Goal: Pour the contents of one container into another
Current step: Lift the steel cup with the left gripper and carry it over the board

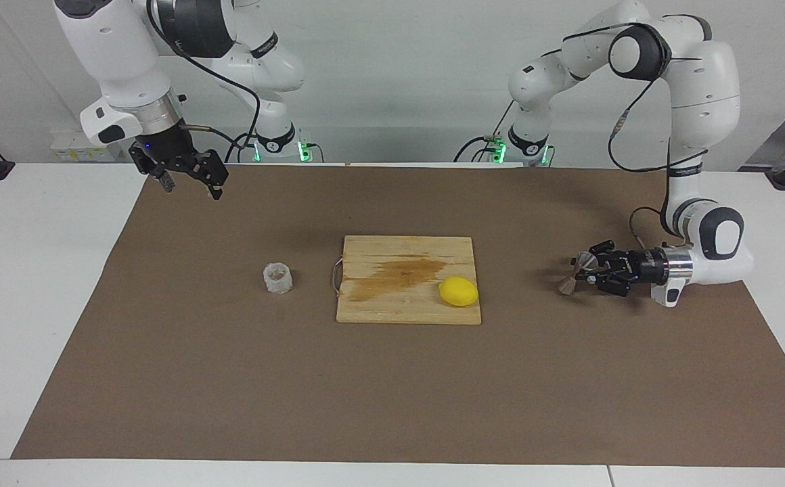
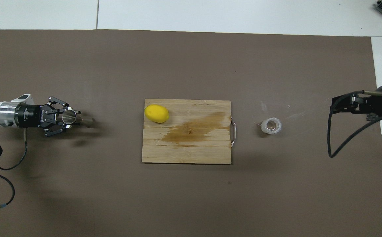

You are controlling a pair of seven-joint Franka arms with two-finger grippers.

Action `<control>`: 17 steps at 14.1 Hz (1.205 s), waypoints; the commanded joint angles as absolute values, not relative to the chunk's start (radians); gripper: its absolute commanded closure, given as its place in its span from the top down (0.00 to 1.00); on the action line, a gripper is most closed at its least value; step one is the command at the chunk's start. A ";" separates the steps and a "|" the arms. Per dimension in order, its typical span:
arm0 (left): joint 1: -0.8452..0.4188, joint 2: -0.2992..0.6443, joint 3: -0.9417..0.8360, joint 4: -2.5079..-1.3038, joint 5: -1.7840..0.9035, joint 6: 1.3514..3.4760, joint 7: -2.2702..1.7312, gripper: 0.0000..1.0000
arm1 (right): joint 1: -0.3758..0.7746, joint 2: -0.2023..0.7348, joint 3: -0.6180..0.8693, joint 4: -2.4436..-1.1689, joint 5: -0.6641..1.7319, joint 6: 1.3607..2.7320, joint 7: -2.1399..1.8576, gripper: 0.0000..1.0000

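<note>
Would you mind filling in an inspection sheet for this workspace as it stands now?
Surface: white table under a brown mat.
Job's things: cup upright on the mat, toward the right arm's end; jigger tilted, gripped around its upper cup.
Clutter: stained wooden board mid-mat, lemon on it.
Grippers: left tool shut on the jigger, low over the mat at its own end; right tool open, empty, waiting raised over the mat's edge.
Cables: black leads on both arms, one trailing on the mat.
Surroundings: plain wall; dark ridged object on the table's corner, black brackets at the sides.
</note>
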State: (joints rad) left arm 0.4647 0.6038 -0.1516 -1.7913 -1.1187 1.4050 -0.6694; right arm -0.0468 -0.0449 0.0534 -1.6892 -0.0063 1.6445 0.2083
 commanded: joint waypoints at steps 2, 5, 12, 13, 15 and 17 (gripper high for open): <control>0.417 0.537 -0.163 -1.805 -1.169 1.404 -0.742 0.02 | -0.066 -0.069 0.061 -1.713 0.018 1.644 0.189 1.00; 0.368 0.494 -0.161 -1.827 -1.212 1.422 -0.758 0.02 | -0.064 -0.069 0.061 -1.713 0.018 1.644 0.187 1.00; 0.220 0.348 -0.163 -1.979 -1.380 1.574 -0.788 0.01 | -0.066 -0.069 0.061 -1.713 0.018 1.644 0.189 1.00; 0.187 0.330 -0.163 -2.000 -1.412 1.604 -0.788 0.01 | -0.066 -0.069 0.061 -1.713 0.018 1.644 0.189 1.00; 0.128 0.301 -0.163 -2.032 -1.469 1.675 -0.788 0.01 | -0.064 -0.069 0.061 -1.713 0.018 1.644 0.187 1.00; 0.068 0.276 -0.163 -2.065 -1.521 1.742 -0.787 0.00 | -0.066 -0.069 0.061 -1.713 0.018 1.644 0.189 1.00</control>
